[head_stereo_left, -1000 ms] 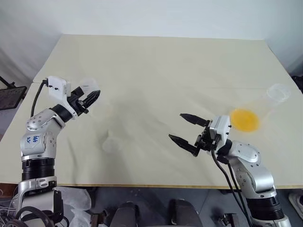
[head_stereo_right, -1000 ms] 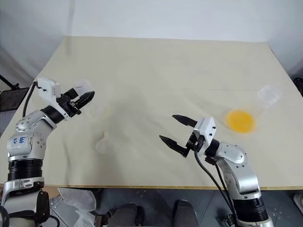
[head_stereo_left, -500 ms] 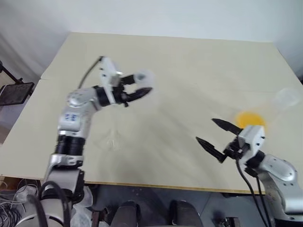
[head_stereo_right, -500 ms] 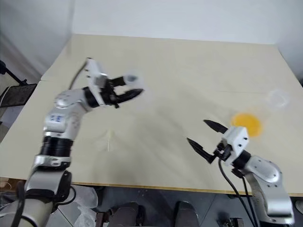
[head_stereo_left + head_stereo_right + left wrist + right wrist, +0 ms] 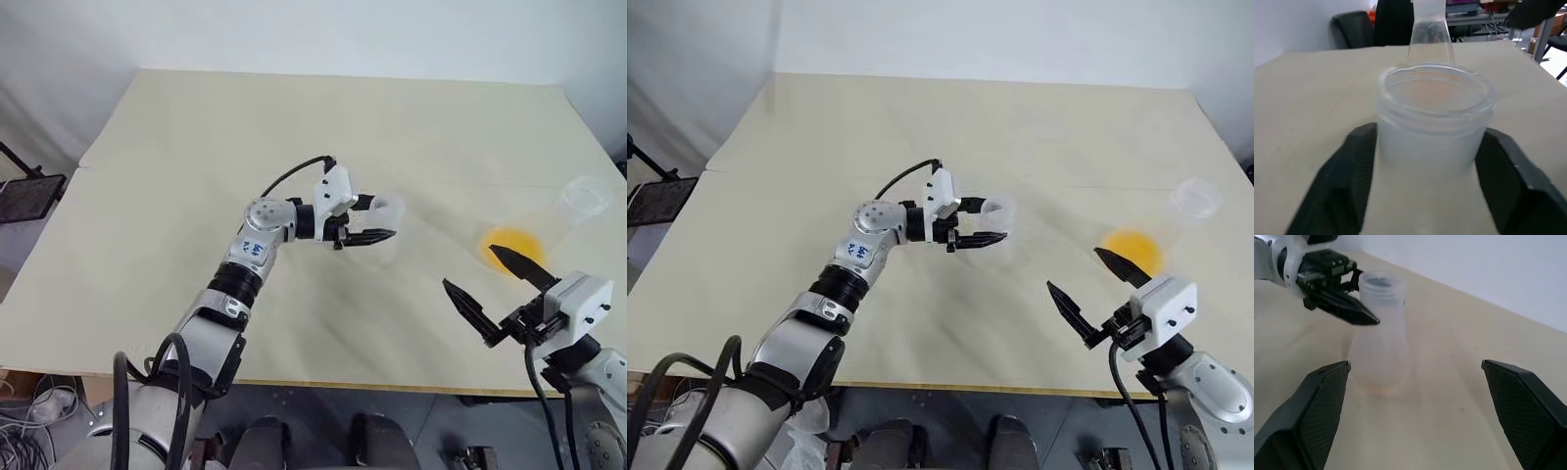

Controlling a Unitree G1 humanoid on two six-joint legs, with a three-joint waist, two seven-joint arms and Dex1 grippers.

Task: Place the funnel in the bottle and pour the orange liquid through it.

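The bottle [image 5: 1382, 333] is stood upright mid-table – its neck is flanked by the left gripper [image 5: 377, 221], fingers slightly apart beside it, contact unclear. The right gripper [image 5: 490, 279] is spread wide, empty. Orange liquid [image 5: 509, 245] is seen at right.

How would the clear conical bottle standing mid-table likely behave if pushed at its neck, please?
The clear colourless conical bottle looks nearly empty, so probably light. Its wide base should resist tipping, though a high push might topple it. Smooth walls may prove slippery.
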